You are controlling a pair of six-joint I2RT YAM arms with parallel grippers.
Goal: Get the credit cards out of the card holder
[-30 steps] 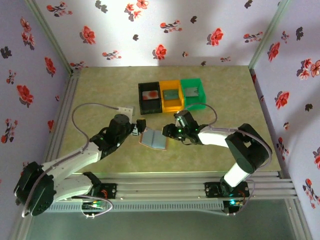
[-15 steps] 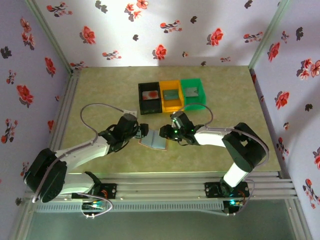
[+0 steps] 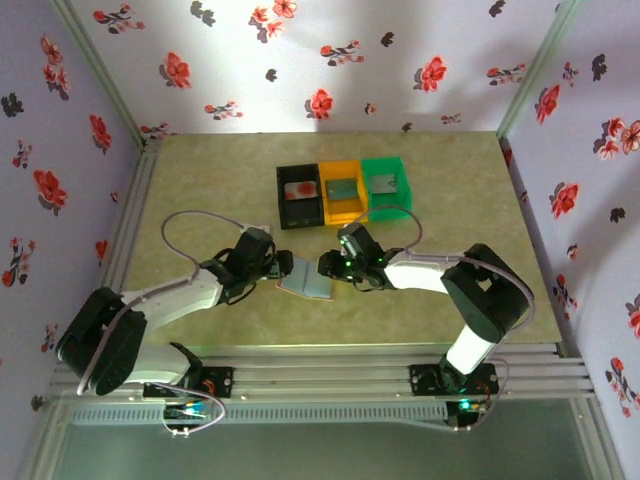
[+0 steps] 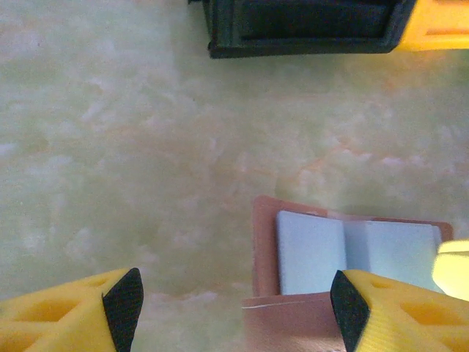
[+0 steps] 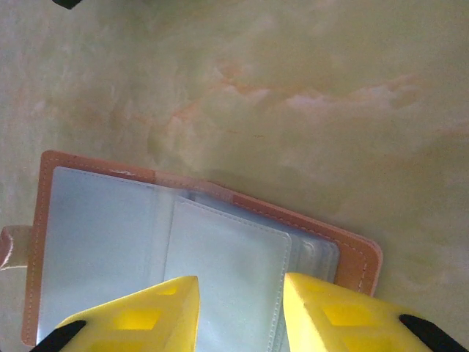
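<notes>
The card holder [image 3: 307,283] lies open on the table between both arms, pinkish-tan with pale blue-grey inner panels [image 4: 311,249]. In the right wrist view a pale sleeve leaf [image 5: 227,271] of the card holder [image 5: 95,242] runs under the gap of my right gripper [image 5: 240,315], whose jaws stand partly apart over it. I cannot tell the credit cards from the sleeves inside. My left gripper [image 4: 234,308] is open wide at the holder's left edge, its right finger [image 4: 352,312] over the tan flap [image 4: 308,323]. From above, the left gripper [image 3: 284,265] and right gripper [image 3: 324,266] flank the holder's far edge.
A black bin [image 3: 299,196], an orange bin [image 3: 343,191] and a green bin [image 3: 386,185] stand in a row just beyond the holder, each with a flat card inside. The black bin's near wall [image 4: 300,37] is close ahead of the left gripper. Floral walls enclose the table [image 3: 200,180].
My left gripper has come down beside the holder's left edge. The right gripper has shifted slightly left over the holder and its jaws have narrowed a little.
</notes>
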